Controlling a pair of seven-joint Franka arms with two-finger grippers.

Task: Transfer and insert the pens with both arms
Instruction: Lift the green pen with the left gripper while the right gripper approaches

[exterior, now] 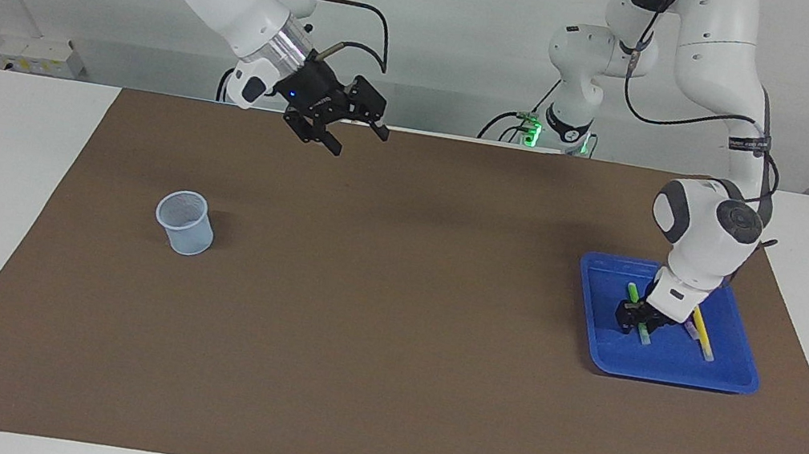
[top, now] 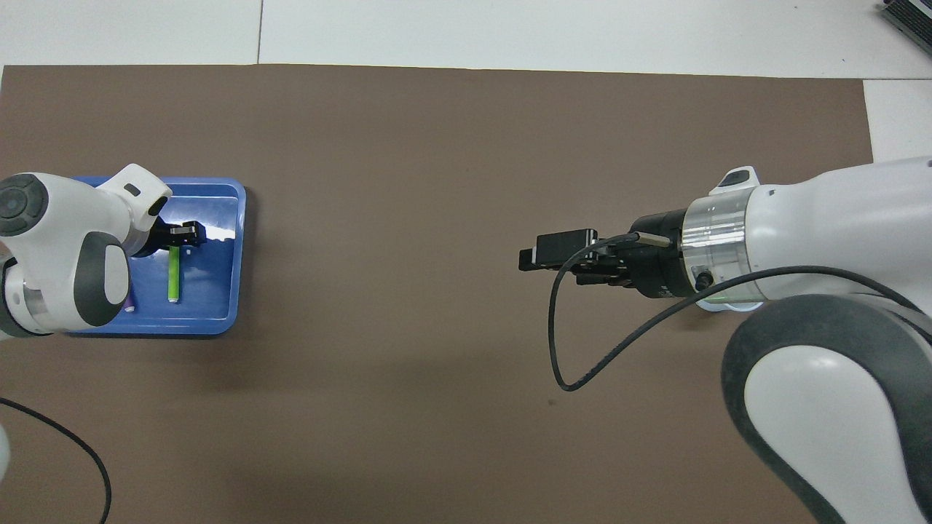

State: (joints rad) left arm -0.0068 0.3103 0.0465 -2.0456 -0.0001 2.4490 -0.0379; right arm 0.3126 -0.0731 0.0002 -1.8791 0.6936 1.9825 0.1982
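Note:
A lime green pen (top: 174, 275) lies in the blue tray (exterior: 674, 367) at the left arm's end of the table. My left gripper (exterior: 634, 321) is down in the tray, its fingers drawn in on that pen's end farther from the robots. The yellow pen (exterior: 702, 333) lies beside it. Only a tip of the purple pen (top: 129, 306) shows past the left arm. My right gripper (exterior: 356, 130) hangs open and empty, high over the brown mat (exterior: 379, 385).
A pale blue cup (exterior: 185, 223) stands on the mat toward the right arm's end; from overhead the right arm covers nearly all of it. The left arm's own base, with green lights (exterior: 574, 91), stands at the robots' end.

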